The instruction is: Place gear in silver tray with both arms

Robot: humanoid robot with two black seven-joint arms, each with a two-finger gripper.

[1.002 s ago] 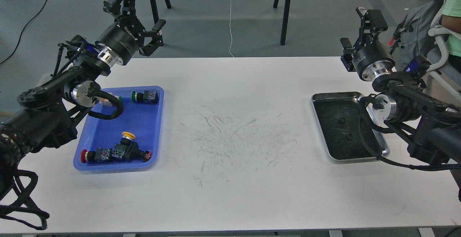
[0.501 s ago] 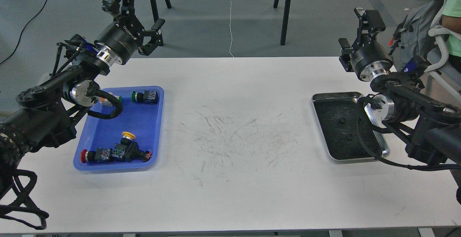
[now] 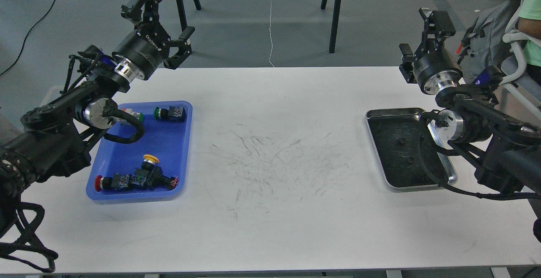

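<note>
The silver tray (image 3: 374, 143) lies at the right of the white table, its dark scratched bottom bare. The gear is several push-button switch parts in a blue plastic tray (image 3: 122, 159) at the left: a green-capped one (image 3: 170, 113), a yellow-capped one (image 3: 148, 160), a red-capped one (image 3: 110, 182), and one half hidden behind my left arm. My left gripper (image 3: 174, 12) is open and empty, raised above the table's far left edge behind the blue tray. My right gripper (image 3: 419, 32) is open and empty, raised behind the silver tray.
My right arm's elbow and cable overlap the silver tray's right rim. A person (image 3: 530, 16) and a backpack are at the far right. Black stand legs (image 3: 334, 12) stand beyond the table's far edge. The table's middle (image 3: 274, 155) is scuffed.
Both arms have only shifted slightly. The left gripper has drifted a little right and the right gripper has wobbled in place. Nothing was picked up or moved.
</note>
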